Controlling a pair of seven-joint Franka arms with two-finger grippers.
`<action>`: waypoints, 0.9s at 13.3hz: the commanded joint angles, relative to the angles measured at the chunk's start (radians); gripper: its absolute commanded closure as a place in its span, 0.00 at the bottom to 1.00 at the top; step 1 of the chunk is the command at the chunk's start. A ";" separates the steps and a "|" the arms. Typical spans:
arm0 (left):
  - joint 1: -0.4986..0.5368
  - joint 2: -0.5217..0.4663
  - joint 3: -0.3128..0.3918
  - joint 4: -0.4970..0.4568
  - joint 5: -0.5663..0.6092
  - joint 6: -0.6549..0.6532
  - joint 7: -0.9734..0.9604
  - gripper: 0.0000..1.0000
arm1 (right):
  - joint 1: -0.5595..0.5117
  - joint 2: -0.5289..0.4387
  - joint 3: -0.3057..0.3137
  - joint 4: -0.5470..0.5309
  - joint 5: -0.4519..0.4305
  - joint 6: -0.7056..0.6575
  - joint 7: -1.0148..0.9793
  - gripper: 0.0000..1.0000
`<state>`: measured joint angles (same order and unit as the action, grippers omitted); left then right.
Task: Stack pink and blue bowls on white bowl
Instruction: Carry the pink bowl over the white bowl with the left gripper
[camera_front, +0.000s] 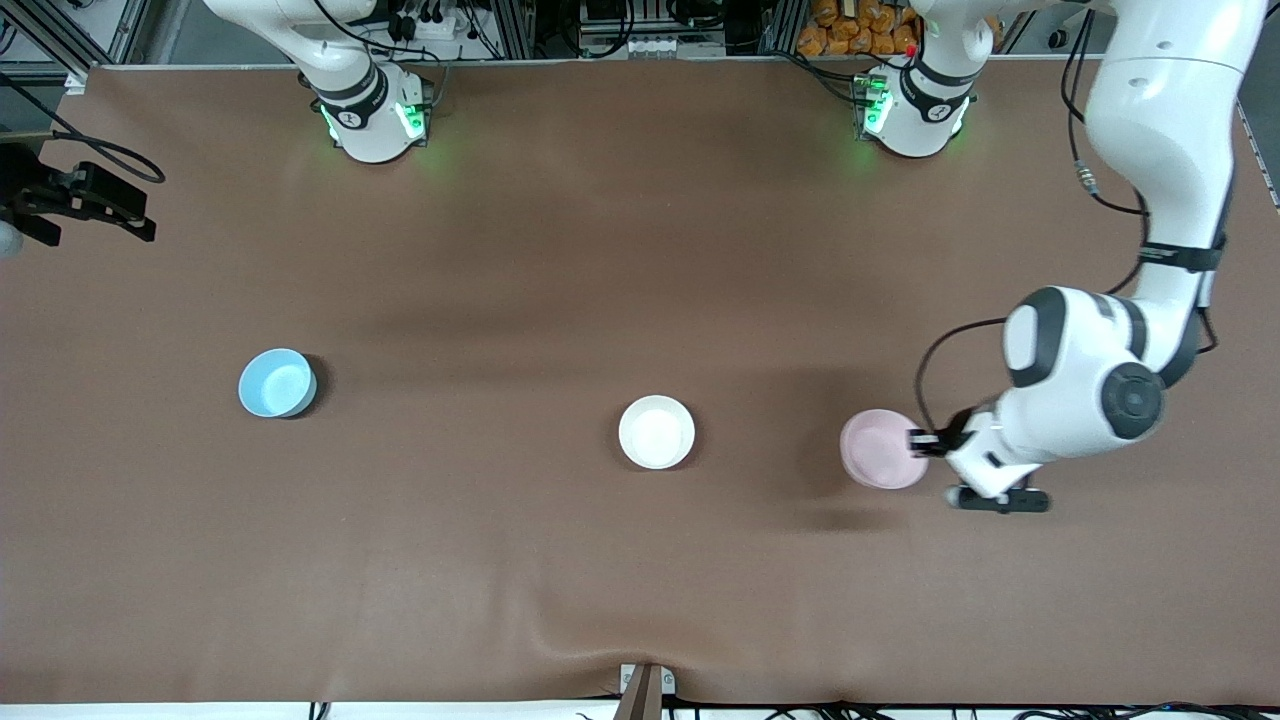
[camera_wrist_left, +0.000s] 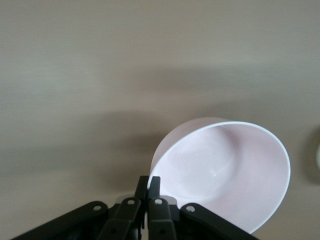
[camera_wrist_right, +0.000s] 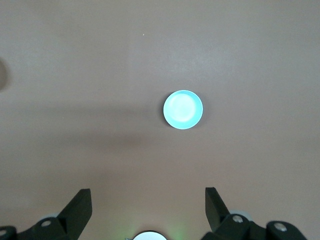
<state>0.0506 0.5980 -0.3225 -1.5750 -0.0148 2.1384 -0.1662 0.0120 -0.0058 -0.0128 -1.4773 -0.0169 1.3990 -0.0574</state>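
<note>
The pale pink bowl (camera_front: 882, 448) lies toward the left arm's end of the table. My left gripper (camera_front: 918, 442) is shut on its rim, one finger inside and one outside. In the left wrist view the pink bowl (camera_wrist_left: 225, 175) leans away from the shut left gripper (camera_wrist_left: 148, 181). The white bowl (camera_front: 656, 431) stands alone at the table's middle. The blue bowl (camera_front: 277, 383) stands toward the right arm's end. My right gripper (camera_wrist_right: 148, 195) hangs open and empty high over the table, with the blue bowl (camera_wrist_right: 183, 109) far below it. It shows in the front view.
The brown table cover (camera_front: 640, 560) has a crease at the edge nearest the front camera. My black right gripper with a cable (camera_front: 80, 200) juts in at the right arm's end. Both arm bases (camera_front: 375, 115) stand along the edge farthest from the camera.
</note>
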 joint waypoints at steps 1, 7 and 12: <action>-0.145 0.072 0.010 0.125 -0.014 -0.018 -0.208 1.00 | -0.021 0.001 0.011 0.008 0.011 -0.003 -0.002 0.00; -0.340 0.196 0.019 0.240 -0.014 0.086 -0.543 1.00 | -0.023 0.004 0.011 0.008 0.011 -0.003 -0.004 0.00; -0.442 0.240 0.062 0.259 -0.016 0.146 -0.735 1.00 | -0.029 0.009 0.010 0.006 0.011 -0.005 -0.005 0.00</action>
<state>-0.3610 0.8258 -0.2879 -1.3549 -0.0157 2.2888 -0.8525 0.0100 -0.0004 -0.0138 -1.4773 -0.0169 1.3992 -0.0574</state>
